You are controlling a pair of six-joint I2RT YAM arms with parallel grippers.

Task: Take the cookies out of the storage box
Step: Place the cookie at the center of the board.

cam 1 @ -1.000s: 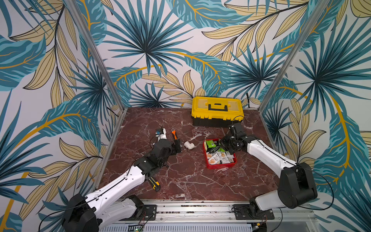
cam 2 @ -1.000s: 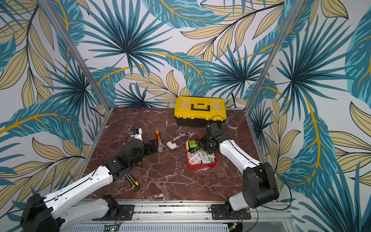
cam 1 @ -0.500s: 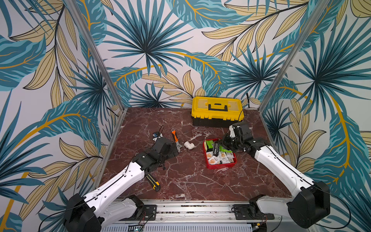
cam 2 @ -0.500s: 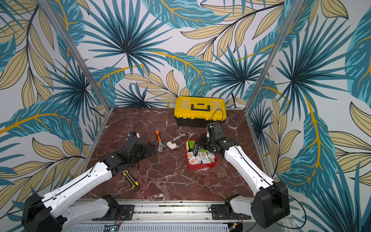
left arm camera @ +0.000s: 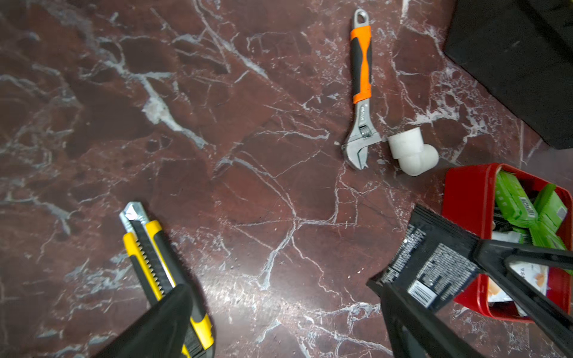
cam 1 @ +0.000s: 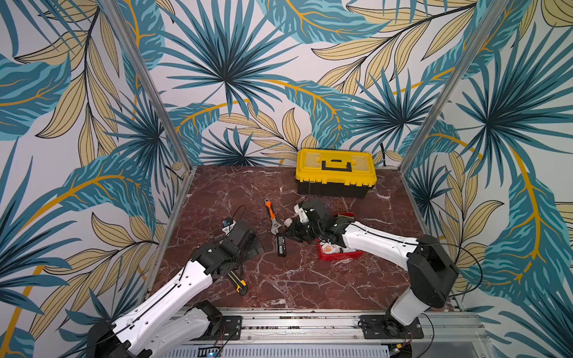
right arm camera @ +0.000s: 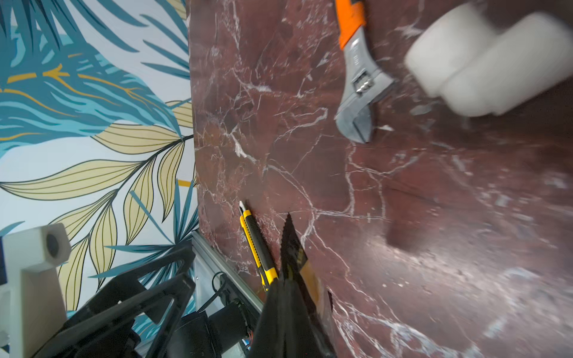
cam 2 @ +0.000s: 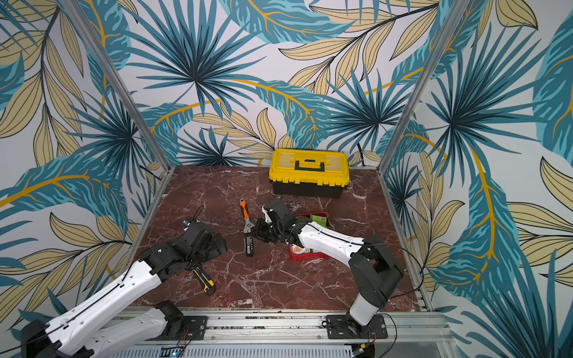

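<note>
One black packet [left arm camera: 434,263] clamped by right gripper [left arm camera: 480,254]; left gripper [left arm camera: 282,286] spread wide.
Barcode [left arm camera: 419,293] shows only in left wrist view.

1. The table [cam 1: 310,279] is dark red with white lines.
2. A yellow toolbox [cam 1: 335,172] sits at the back.
3. A wrench [cam 1: 270,214], white pipe piece [left arm camera: 412,152], yellow knife [cam 1: 238,282] and red box [cam 1: 339,255] lie nearer.

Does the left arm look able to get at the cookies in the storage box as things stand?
Probably not cleanly: the right arm lies across the storage box, and its wrist sits between the box and the open left gripper.
</note>
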